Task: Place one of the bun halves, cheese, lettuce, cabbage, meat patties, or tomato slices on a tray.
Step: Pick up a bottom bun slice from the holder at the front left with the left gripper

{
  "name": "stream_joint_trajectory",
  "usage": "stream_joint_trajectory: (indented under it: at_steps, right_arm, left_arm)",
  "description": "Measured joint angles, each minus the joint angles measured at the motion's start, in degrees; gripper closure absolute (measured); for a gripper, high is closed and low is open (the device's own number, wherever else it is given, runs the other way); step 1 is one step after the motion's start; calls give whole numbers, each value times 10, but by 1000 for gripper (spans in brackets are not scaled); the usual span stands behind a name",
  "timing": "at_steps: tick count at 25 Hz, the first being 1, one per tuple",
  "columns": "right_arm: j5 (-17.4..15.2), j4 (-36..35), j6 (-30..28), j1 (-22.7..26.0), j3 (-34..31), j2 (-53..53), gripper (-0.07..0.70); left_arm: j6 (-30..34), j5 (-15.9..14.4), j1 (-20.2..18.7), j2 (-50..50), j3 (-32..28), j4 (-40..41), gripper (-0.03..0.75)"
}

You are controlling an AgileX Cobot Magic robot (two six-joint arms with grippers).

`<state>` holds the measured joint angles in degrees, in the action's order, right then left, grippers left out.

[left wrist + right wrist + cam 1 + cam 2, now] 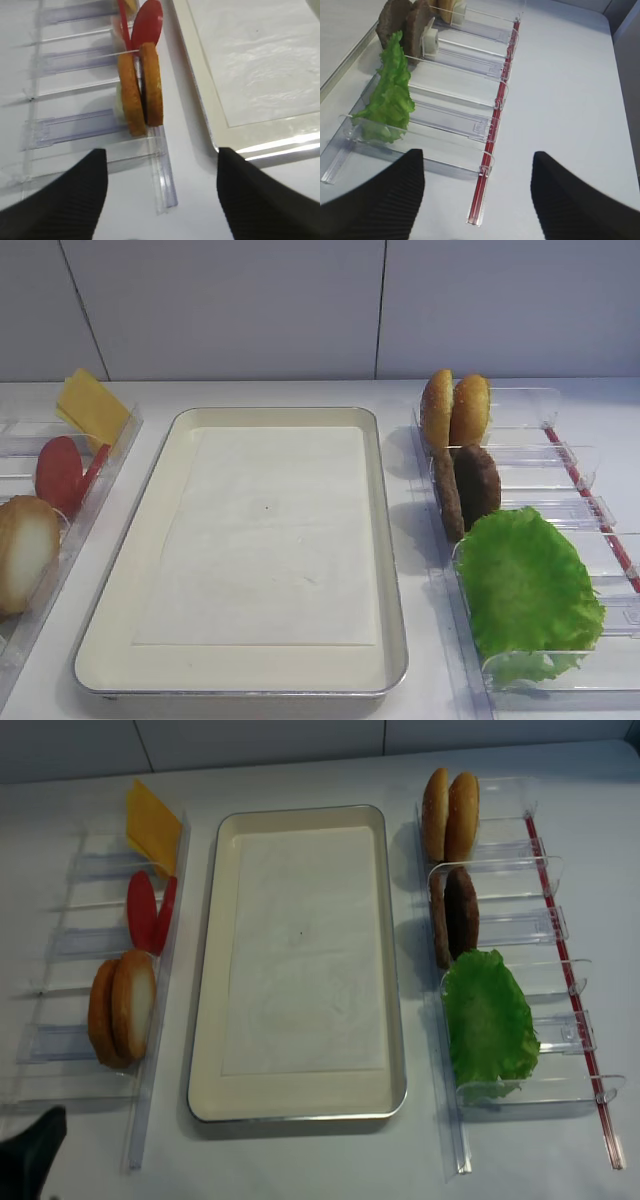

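Observation:
The tray (165, 540) lies in the middle with only its pale paper liner inside. Left of it, a clear bin holds the cheese (90, 405), red tomato slices (58, 470) and bun halves (25, 550) on edge. The right-hand bin holds meat patties (476, 485) and the lettuce (525, 585). Cabbage is out of view. My left gripper (160, 195) is open and empty over the table, just short of the bun halves (142, 90). Beside the lettuce bin's near end my right gripper (477, 200) is also open and empty, with the lettuce (390, 95) ahead to its left.
Two golden-orange buns (455, 410) stand on edge at the far end of the right bin (560, 925). A red strip (492, 135) runs along that bin's outer side. The left bin's (70, 1045) clear rail (165, 175) ends between my left fingers. A wall rises behind the table.

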<state>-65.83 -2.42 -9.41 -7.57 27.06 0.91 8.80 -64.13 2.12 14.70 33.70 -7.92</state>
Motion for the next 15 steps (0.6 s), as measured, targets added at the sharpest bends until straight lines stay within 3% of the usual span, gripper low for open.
stream_joint_trajectory:
  at_steps: [11, 15]
  right_arm:
    - [0, 0, 0, 0, 0, 0, 134]
    - [0, 0, 0, 0, 0, 0, 134]
  left_arm:
    - [38, 54, 0, 228, 79, -74, 302]
    - [40, 60, 0, 312, 132, -91, 381]
